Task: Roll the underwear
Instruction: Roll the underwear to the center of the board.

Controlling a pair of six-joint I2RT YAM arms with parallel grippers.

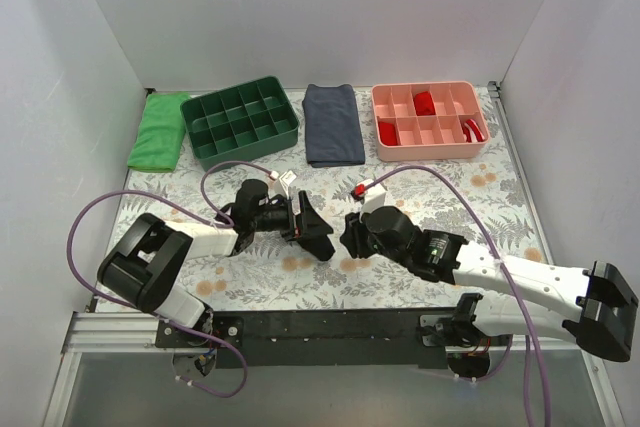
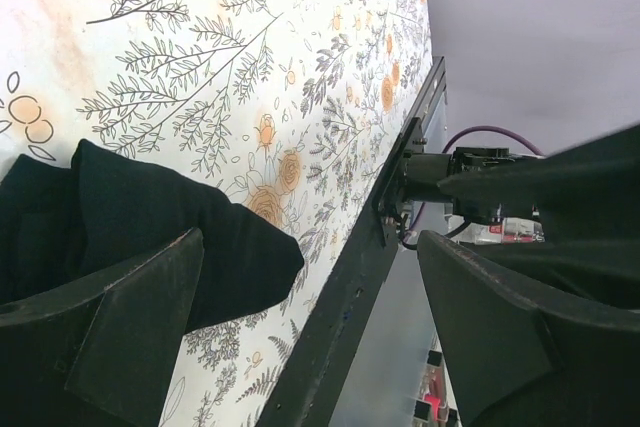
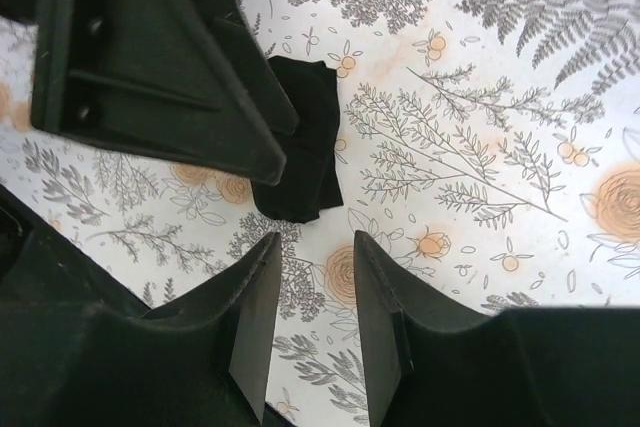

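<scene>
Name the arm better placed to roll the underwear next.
Probably left. The left gripper is open right at the underwear, with one finger over the bunched fabric. The right gripper is open, empty and short of the cloth, and the left finger partly blocks its way.

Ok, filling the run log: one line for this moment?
underwear: bundled on table | left gripper: open, beside it | right gripper: open, empty

We recorded the underwear (image 3: pixel 308 152) as a small, compact black bundle of soft fabric, gathered into a short oblong with rounded edges. It lay flat on the floral table (image 3: pixel 480 147), near the front centre.
</scene>
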